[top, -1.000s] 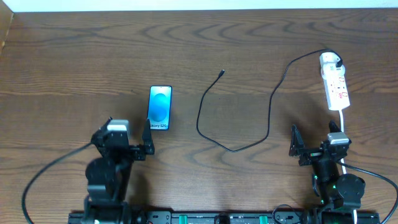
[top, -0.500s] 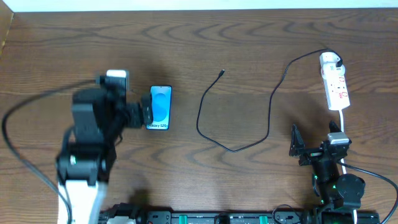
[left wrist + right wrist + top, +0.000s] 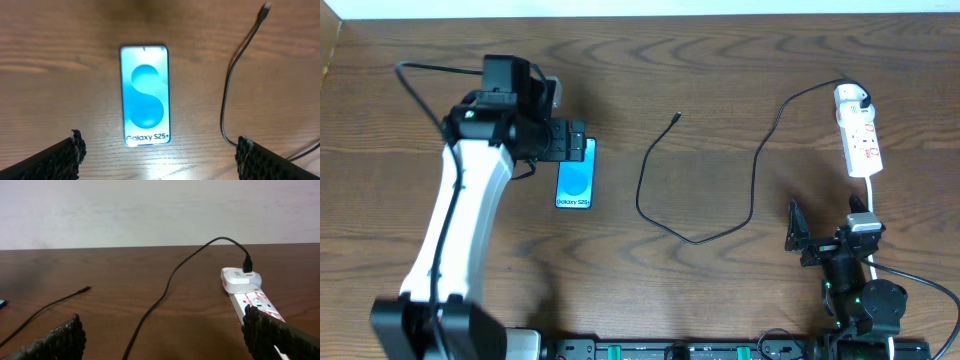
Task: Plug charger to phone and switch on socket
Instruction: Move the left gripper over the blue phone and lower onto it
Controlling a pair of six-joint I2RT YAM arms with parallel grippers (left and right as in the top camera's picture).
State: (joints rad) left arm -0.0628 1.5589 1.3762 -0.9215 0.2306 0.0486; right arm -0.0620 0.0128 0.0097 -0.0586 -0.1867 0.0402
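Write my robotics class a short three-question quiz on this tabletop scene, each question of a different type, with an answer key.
1. True or false: the plug tip of the charger is already inserted in the phone.
2. Which arm's end effector hovers above the phone with its fingers spread? A) left B) right C) neither
3. Fill in: the charger's white adapter sits plugged into the far end of the ____.
Key: 1 false, the tip lies on the table apart from the phone; 2 A, the left end effector; 3 socket.
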